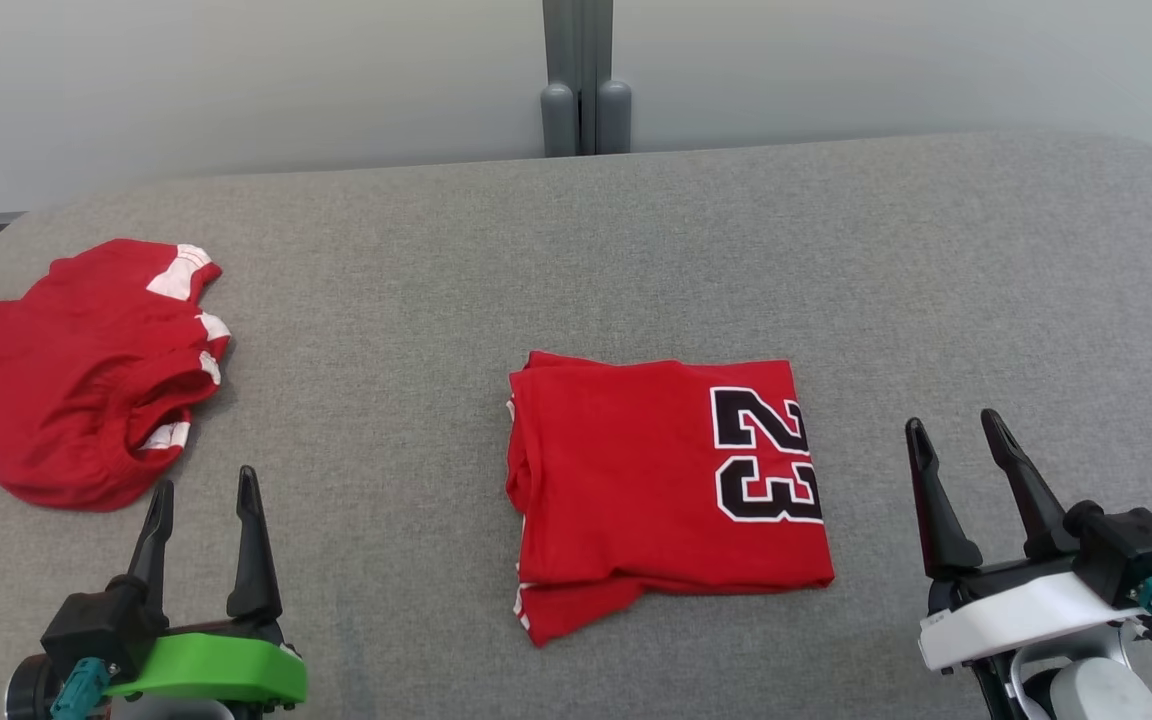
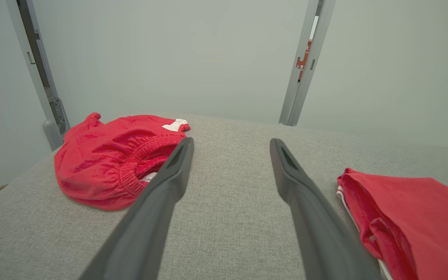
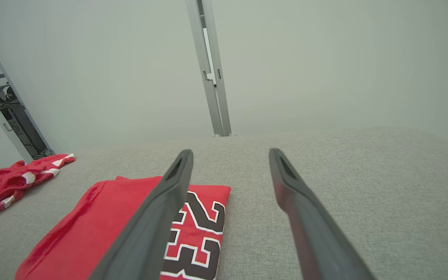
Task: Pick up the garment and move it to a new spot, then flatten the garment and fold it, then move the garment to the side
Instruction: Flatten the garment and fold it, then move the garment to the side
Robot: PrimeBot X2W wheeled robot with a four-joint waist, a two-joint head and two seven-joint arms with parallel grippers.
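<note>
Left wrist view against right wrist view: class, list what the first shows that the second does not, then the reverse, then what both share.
Left wrist view, of the two: the left gripper, open; a close look at the elastic waistband of the crumpled red shorts; the layered edge of the folded jersey.
Right wrist view, of the two: the right gripper, open; the readable number 23; a doorway at far left.
Both: the shorts, the folded jersey, the grey padded surface, a pale wall with a grey post.

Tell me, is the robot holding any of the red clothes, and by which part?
Nothing is held. The left gripper and right gripper are both open and empty, apart from the folded jersey and the crumpled shorts.
</note>
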